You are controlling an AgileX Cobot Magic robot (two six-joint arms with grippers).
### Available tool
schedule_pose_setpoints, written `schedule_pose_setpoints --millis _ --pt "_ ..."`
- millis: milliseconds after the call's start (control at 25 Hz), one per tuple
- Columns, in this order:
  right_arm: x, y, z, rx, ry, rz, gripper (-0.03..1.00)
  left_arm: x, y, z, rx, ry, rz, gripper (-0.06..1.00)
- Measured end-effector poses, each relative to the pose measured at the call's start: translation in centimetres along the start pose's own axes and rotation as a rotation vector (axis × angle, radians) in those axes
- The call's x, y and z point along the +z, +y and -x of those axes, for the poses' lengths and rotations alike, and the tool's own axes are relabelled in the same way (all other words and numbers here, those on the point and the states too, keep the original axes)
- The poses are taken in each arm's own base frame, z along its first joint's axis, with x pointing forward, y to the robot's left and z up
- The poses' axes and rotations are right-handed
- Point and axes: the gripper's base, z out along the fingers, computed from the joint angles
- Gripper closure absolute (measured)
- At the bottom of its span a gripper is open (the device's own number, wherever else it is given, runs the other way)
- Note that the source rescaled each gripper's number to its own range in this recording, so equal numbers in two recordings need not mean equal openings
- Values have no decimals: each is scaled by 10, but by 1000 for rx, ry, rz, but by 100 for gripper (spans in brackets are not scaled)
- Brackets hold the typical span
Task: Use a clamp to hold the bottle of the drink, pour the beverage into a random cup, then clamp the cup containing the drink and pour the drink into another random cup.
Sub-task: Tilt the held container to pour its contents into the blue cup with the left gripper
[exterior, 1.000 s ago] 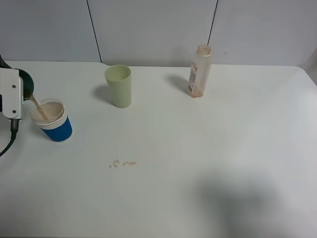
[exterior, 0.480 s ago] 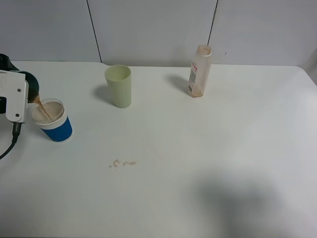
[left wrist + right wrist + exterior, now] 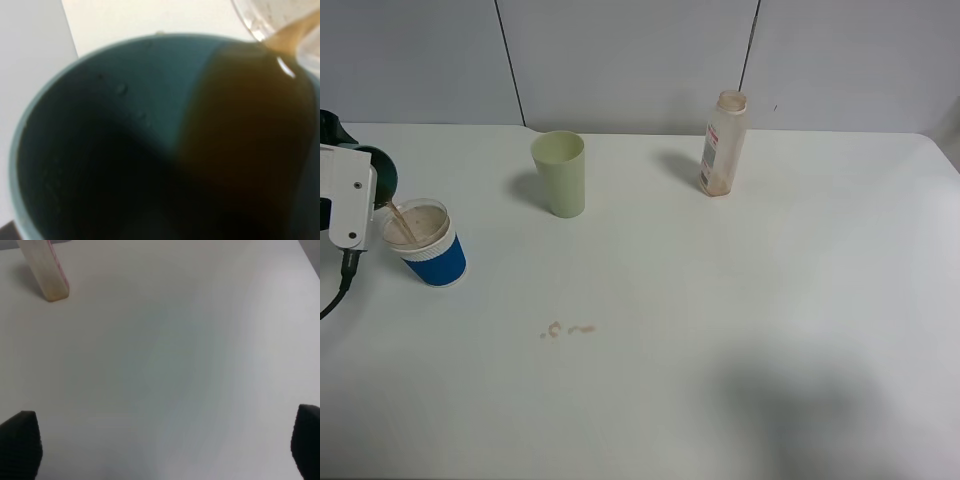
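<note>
At the far left of the high view, my left gripper [image 3: 362, 185] sits behind its grey plate and is shut on the teal cup [image 3: 383, 176], which is tilted. A thin brown stream of beverage [image 3: 398, 222] runs from its lip into the blue-sleeved paper cup [image 3: 428, 246] just below. The left wrist view looks into the teal cup [image 3: 100, 125], where dark beverage [image 3: 240, 145] flows over the lip toward the paper cup's rim [image 3: 250, 20]. The bottle [image 3: 723, 143] stands upright at the back. It also shows in the right wrist view as the bottle [image 3: 45, 270], far from my open right gripper [image 3: 162, 447].
A pale yellow-green tumbler [image 3: 560, 173] stands upright at the back, between the paper cup and the bottle. A few small brown spilled drops [image 3: 566, 329] lie on the white table [image 3: 740, 300] in front of it. A grey panelled wall closes off the back.
The left arm's plate has turned a little and the teal cup has shifted slightly right over the paper cup. The brown stream keeps running. Bottle and tumbler have not moved.
</note>
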Motion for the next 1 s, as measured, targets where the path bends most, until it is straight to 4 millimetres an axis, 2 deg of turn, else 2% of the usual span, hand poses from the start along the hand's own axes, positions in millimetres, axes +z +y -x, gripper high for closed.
schedule_pose_setpoints --millis 1000 --pt "0 0 0 0 0 0 -3 -2 0 2 93 20 -17 93"
